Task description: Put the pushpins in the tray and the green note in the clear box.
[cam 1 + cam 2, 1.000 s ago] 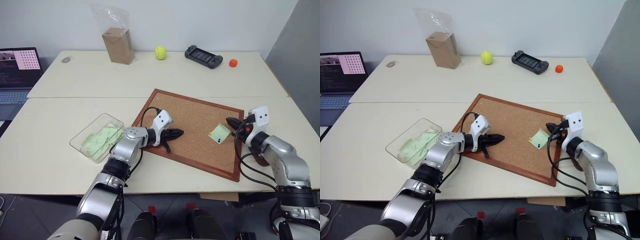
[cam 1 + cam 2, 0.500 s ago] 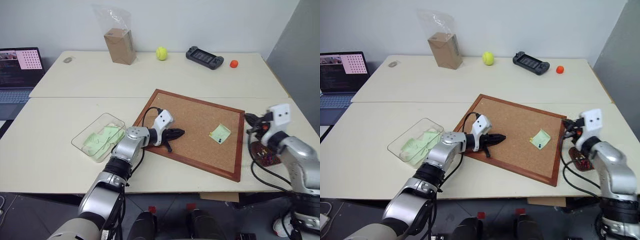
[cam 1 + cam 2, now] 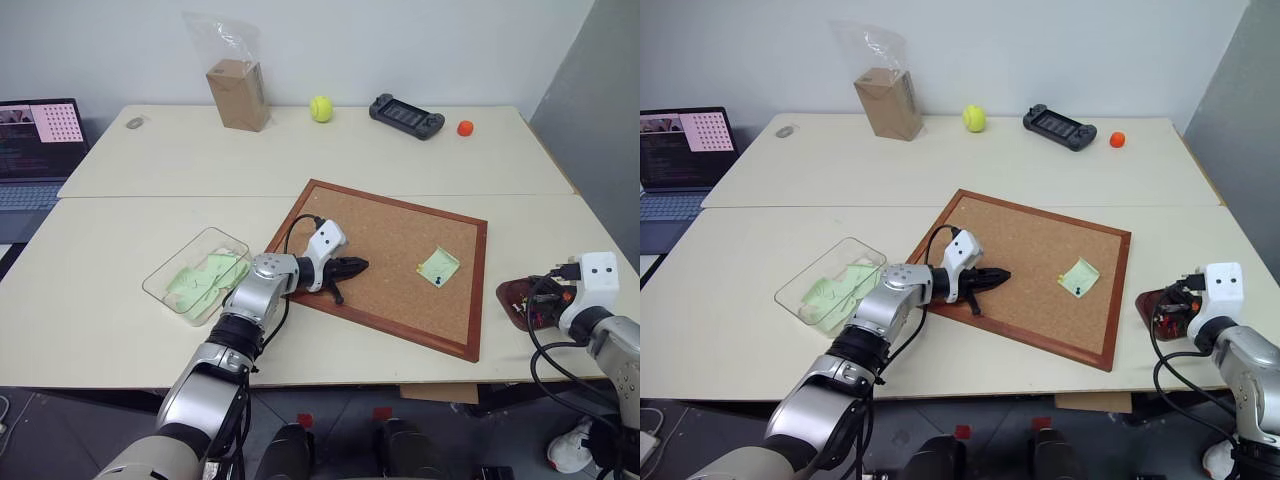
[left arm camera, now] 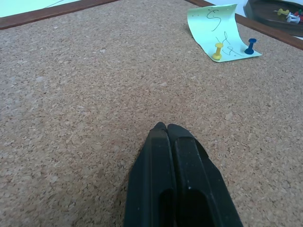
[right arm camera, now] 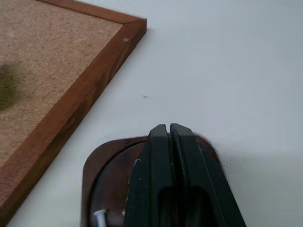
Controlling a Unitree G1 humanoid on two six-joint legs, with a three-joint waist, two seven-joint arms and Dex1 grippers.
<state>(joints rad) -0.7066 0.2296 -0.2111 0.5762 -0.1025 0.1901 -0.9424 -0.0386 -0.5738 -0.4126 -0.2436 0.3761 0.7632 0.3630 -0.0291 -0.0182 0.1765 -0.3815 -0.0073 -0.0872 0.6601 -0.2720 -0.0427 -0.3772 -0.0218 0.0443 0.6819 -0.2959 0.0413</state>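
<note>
Rough, grainy corkboard (image 4: 94,94) in a smooth wood frame; thin green note (image 4: 220,28) paper; glossy dark tray (image 5: 102,170); matt desk (image 5: 227,61).

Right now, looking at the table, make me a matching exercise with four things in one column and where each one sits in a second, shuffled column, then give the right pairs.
Things:
1. small pale green sticky note
2. yellow-green tennis ball
3. small dark red-brown tray
4. clear plastic box

Places:
A. on the table just off the wood-framed corkboard's right edge, under the right gripper
B. on the table left of the corkboard
C. pinned on the cork surface
D. at the far side of the table, between the cardboard box in a clear bag and the black handheld game console

Pairs: 1-C, 2-D, 3-A, 4-B
</note>
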